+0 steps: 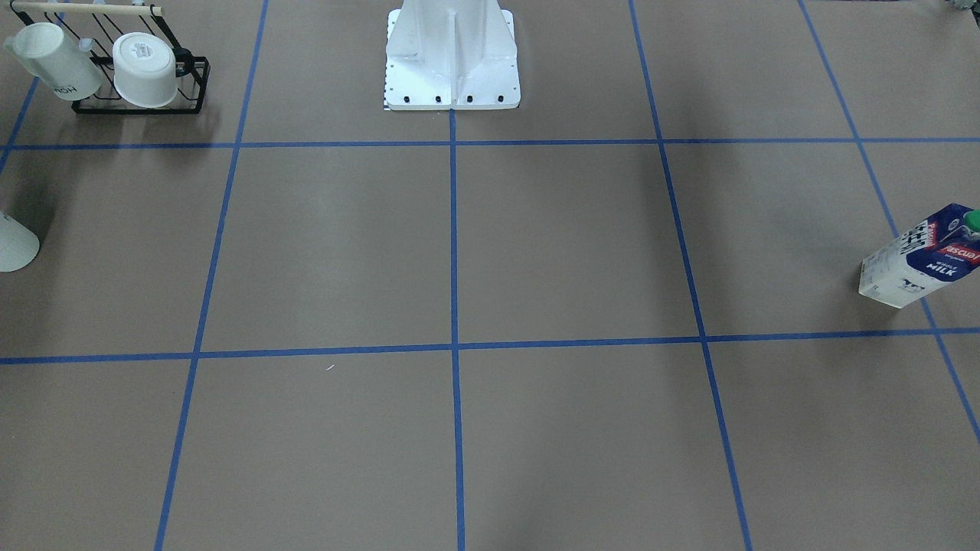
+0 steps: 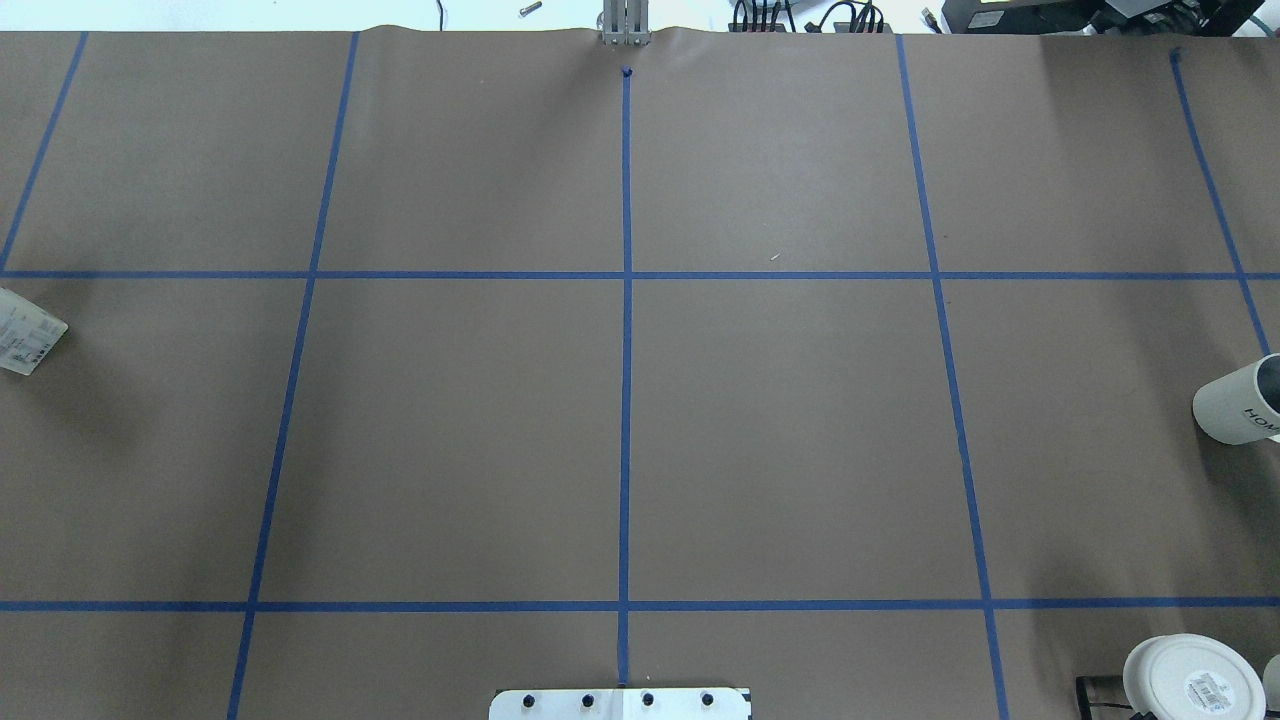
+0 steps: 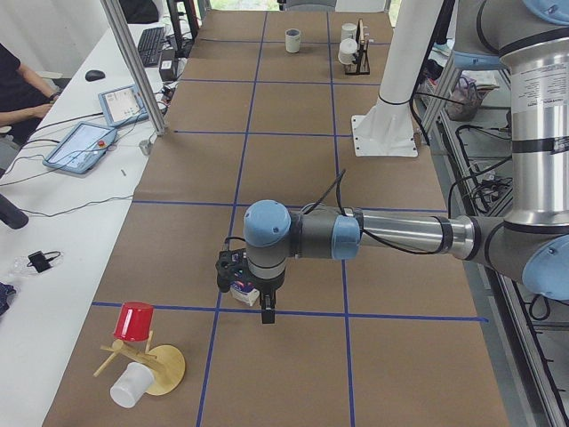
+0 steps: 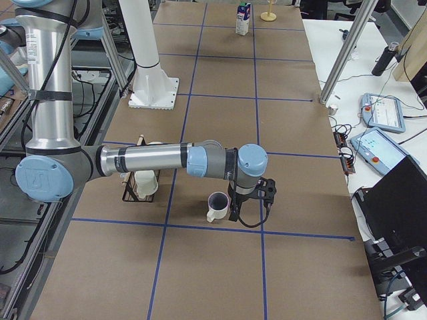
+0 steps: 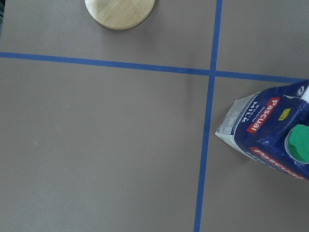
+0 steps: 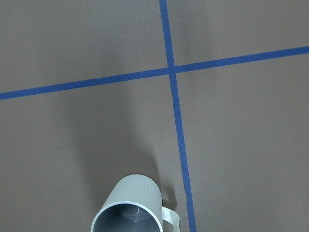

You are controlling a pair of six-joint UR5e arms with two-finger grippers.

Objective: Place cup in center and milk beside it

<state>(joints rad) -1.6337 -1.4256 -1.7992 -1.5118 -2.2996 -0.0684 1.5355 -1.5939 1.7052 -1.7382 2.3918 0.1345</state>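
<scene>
The milk (image 1: 922,256), a blue-and-white carton with a green cap, stands at the table's end on my left; it also shows in the overhead view (image 2: 25,330) and the left wrist view (image 5: 270,128). My left gripper (image 3: 265,311) hangs over it and hides most of it in the exterior left view; I cannot tell whether it is open or shut. The cup (image 4: 217,205), a white mug with a dark inside, stands at the other end (image 2: 1240,400) (image 6: 129,208). My right gripper (image 4: 235,212) is right beside it; I cannot tell its state.
A black rack (image 1: 138,76) with a lettered mug and a wide cup stands near the cup. A wooden mug stand (image 3: 142,356) with a red and a white cup is beyond the milk. The robot's white base (image 1: 452,61) is mid-table.
</scene>
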